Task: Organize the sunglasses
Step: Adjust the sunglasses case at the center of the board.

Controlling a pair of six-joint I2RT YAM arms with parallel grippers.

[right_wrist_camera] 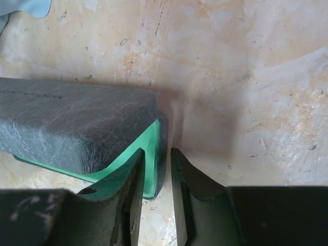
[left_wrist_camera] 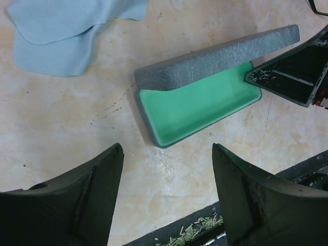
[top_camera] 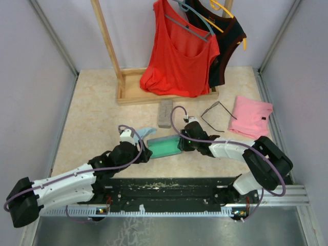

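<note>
Grey case [left_wrist_camera: 215, 56] end wall between narrowed right jaws, contact unclear; left jaws spread nearby. Clamp squarely, no dragging.

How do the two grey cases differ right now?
Near case is open, green lining showing; far case is shut. Near case lies crosswise; far case points away. Right pincer straddles the near case's end wall; far case is untouched. Both grey, oblong.
</note>
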